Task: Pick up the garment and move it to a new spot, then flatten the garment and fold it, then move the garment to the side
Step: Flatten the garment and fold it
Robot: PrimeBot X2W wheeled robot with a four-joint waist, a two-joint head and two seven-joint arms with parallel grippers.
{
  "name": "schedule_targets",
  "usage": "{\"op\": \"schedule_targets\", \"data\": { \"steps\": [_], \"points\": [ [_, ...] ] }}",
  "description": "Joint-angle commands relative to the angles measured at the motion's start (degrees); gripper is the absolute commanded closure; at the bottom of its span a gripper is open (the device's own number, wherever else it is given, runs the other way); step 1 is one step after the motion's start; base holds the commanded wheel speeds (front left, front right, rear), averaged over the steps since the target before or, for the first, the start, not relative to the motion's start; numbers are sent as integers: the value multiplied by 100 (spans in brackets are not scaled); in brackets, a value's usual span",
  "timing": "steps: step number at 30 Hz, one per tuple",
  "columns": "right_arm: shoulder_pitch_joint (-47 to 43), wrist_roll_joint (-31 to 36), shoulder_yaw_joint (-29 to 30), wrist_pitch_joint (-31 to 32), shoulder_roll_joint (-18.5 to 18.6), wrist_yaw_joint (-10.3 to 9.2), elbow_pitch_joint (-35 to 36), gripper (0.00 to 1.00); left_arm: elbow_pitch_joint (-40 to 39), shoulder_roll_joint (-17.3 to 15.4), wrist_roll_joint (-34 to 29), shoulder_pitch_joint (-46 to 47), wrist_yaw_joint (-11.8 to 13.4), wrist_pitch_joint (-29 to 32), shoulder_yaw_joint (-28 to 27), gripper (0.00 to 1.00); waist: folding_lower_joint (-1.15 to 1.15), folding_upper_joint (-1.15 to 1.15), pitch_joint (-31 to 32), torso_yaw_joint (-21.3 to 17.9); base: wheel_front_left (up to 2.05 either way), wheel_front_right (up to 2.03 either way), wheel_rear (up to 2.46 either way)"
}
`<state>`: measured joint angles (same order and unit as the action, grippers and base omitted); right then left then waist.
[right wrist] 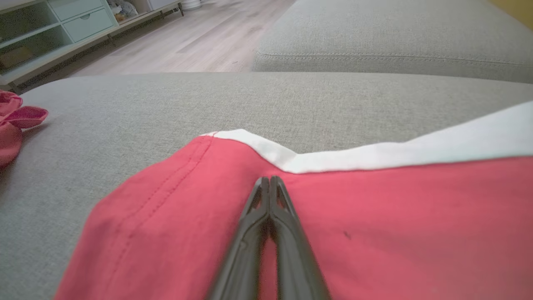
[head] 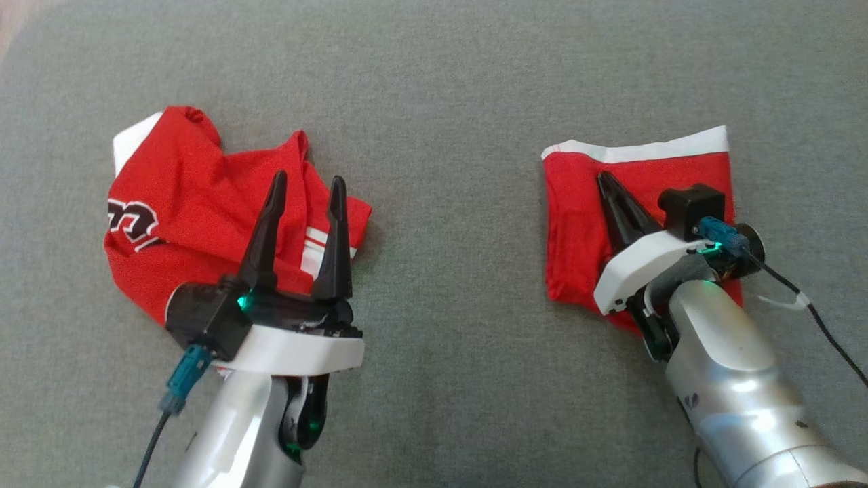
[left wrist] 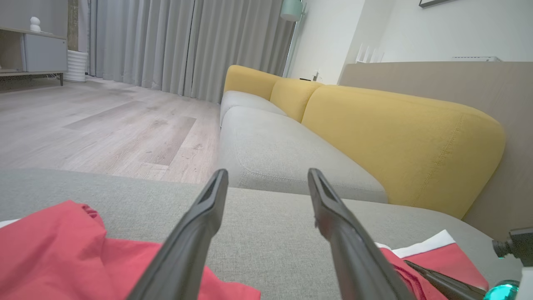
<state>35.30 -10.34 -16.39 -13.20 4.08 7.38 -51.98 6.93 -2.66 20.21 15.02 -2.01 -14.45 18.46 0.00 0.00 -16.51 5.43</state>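
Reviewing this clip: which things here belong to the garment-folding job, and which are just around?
Job: crumpled red garment, folded red garment, open left gripper, shut right gripper, grey seat cushion.
Bystanders: yellow back cushions, curtains, cabinet, wooden floor.

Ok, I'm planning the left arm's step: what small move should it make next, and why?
Probably lower the left gripper onto the crumpled red garment and close on a fold: its jaws stand open over that heap, holding nothing, while the right gripper is shut over the folded garment, which looks finished.
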Motion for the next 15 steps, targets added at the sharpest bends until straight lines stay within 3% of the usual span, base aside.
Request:
{"op": "schedule_targets", "data": {
  "steps": [1, 7, 15],
  "points": [
    [-81, -67, -147, -73, -120, 11, 43, 100, -175, -21, 20, 35, 14, -55, -194, 0, 0, 0, 79, -41, 0, 0, 0],
    [-188, -134, 235, -172, -120, 11, 528, 100, -169, -21, -16, -90, 13, -55, -287, 0, 0, 0, 408, -197, 0, 0, 0],
    [-952, 230, 1197, -178, -111, 11, 2112, 100, -173, -21, -45, -329, 14, -55, -416, 0, 0, 0, 823, -458, 0, 0, 0]
  ]
}}
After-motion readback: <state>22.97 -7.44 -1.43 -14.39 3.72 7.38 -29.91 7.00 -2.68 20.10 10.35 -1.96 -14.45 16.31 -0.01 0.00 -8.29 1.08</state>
